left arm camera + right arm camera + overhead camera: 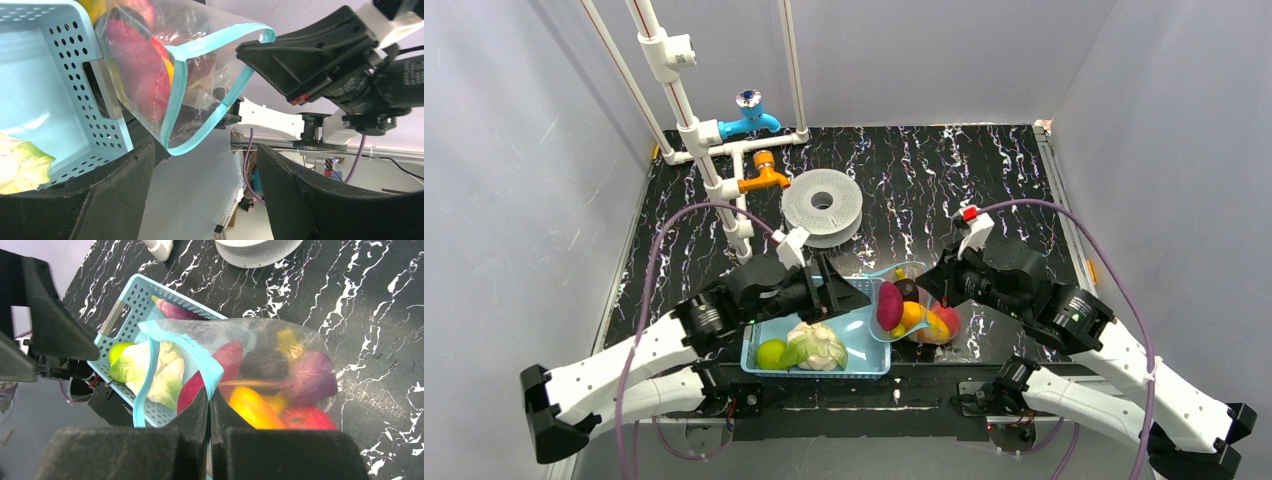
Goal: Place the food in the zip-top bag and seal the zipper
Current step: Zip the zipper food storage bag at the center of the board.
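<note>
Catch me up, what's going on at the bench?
The right gripper is shut on the teal zipper, holding the zip-top bag open-mouthed at the right end of the blue basket. The bag already holds red, orange, yellow and maroon food. The left gripper hangs open and empty by the bag mouth. A cauliflower, a green fruit and an eggplant lie in the basket; the bag is unsealed.

table (984, 180) black, white marble veins | basket (864, 345) light blue, perforated | zip-top bag (924, 300) clear | zipper (177, 95) teal | food (890, 305) magenta, orange, yellow, red | cauliflower (816, 345) white, green leaves
</note>
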You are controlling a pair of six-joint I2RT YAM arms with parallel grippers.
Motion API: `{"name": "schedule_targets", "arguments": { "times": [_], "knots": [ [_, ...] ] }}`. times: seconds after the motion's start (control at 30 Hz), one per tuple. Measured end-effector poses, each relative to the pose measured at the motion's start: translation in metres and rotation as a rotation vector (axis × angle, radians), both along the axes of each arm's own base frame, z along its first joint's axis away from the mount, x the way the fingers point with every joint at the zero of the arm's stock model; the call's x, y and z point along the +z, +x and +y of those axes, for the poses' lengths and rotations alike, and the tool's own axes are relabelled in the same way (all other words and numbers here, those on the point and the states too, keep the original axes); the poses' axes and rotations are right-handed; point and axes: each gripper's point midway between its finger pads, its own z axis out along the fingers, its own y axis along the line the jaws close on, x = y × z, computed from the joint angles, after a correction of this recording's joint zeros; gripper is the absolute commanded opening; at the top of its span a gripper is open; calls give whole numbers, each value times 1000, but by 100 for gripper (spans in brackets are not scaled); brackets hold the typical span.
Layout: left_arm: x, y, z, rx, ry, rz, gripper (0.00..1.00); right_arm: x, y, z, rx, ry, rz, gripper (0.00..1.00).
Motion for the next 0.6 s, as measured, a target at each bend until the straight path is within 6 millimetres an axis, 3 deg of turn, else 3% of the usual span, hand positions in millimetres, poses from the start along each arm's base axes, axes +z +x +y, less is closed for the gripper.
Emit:
{"name": "schedule_targets", "arguments": {
  "times": [0.1,0.3,0.6],
  "knots": [
    [-24,2,-17,-25,39,54,69,-1,-1,6,24,-9,13,1],
    [-64,-6,-41,-86,149,119,47,0,-2,10,48,-24,31,1],
    [-57,-5,-46,-94,149,83,9,-1,-7,12,73,-22,44,1]
  ]
}}
